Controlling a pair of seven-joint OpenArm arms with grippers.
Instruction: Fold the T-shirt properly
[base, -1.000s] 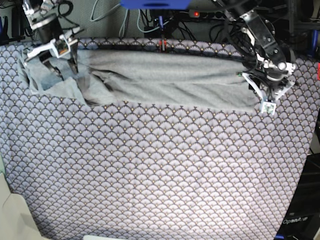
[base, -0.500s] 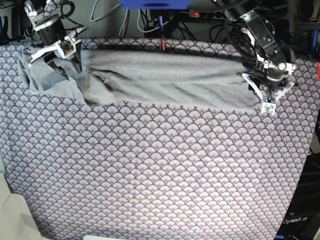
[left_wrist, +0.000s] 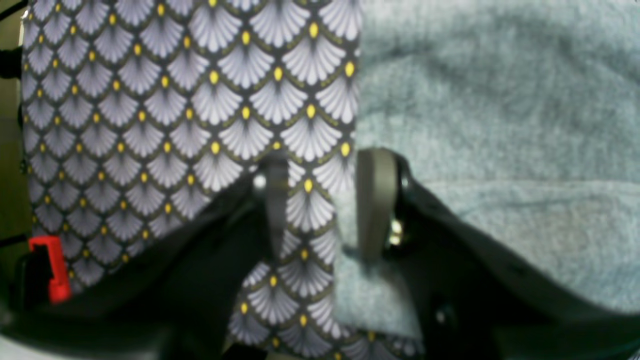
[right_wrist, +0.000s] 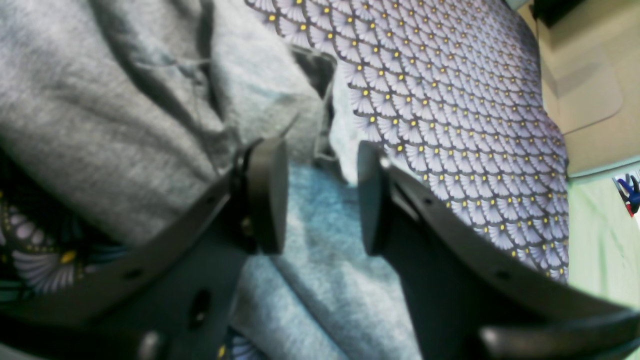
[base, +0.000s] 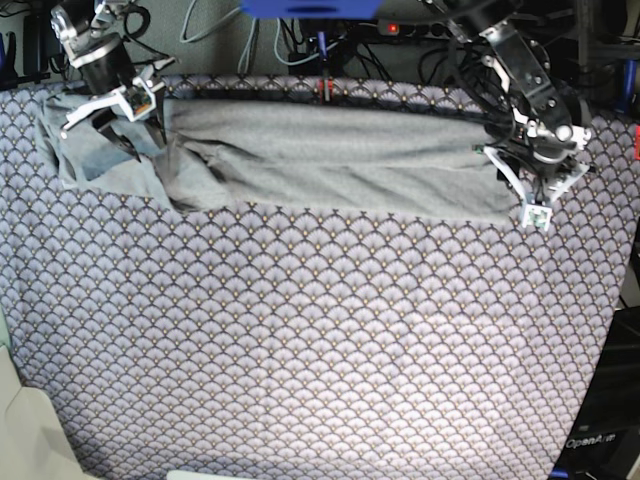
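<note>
Your T-shirt (base: 330, 160) lies as a long grey band across the far side of the tablecloth (base: 320, 330), running from about 10 o'clock to 2 o'clock in the base view. Its 2 o'clock end is fairly flat with a straight edge. Its 10 o'clock end is bunched, with a loose flap spilling toward the table's near side.

Your left gripper (base: 515, 180) sits at the 2 o'clock end, right at the shirt's edge. In the left wrist view, the left gripper (left_wrist: 325, 205) has its jaws partly apart. One finger (left_wrist: 375, 200) hangs over the shirt (left_wrist: 500, 125) at its edge; the other stands over bare tablecloth (left_wrist: 150, 110). The cloth's edge runs up between them. No fabric is pinched. A small red part (left_wrist: 50, 267) shows at 8 o'clock in that view.

Your right gripper (base: 115, 115) is over the bunched end at 10 o'clock. In the right wrist view, the right gripper (right_wrist: 320, 195) has its jaws parted with a clear gap between the pads (right_wrist: 267, 195). Wrinkled shirt fabric (right_wrist: 100, 115) lies under and behind them; nothing is clamped. The patterned tablecloth (right_wrist: 450, 100) fills that view toward 2 o'clock.
</note>
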